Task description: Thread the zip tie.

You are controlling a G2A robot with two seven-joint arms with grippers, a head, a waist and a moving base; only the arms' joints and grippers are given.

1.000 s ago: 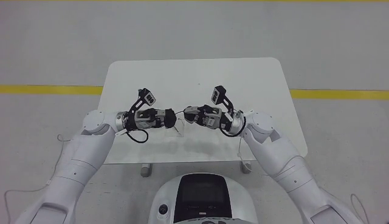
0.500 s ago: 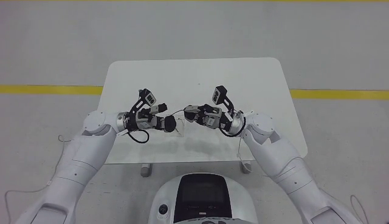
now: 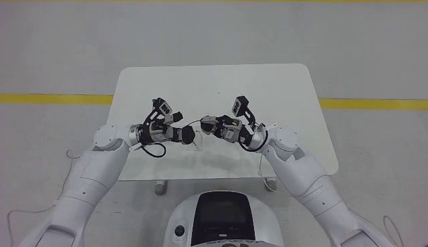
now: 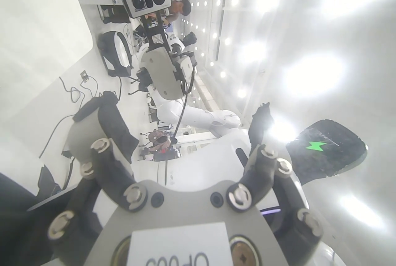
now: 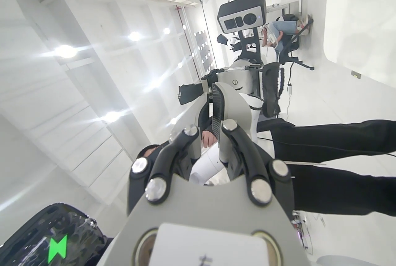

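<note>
I observe the following changes over the last second.

1. Left gripper (image 3: pixel 182 126): a second ago its jaws were only partly open and nearly met the right gripper (image 3: pixel 206 123) tip to tip. Half a second ago the jaws had spread. They now stand wide apart, and the left arm has stayed nearly in place.
2. Zip tie (image 3: pixel 193 121): previously visible in the small gap between the two grippers, it now shows as a thin dark strand running from the right gripper across the opened gap.
3. Right arm: its elbow has shifted slightly toward the robot's body.
</note>
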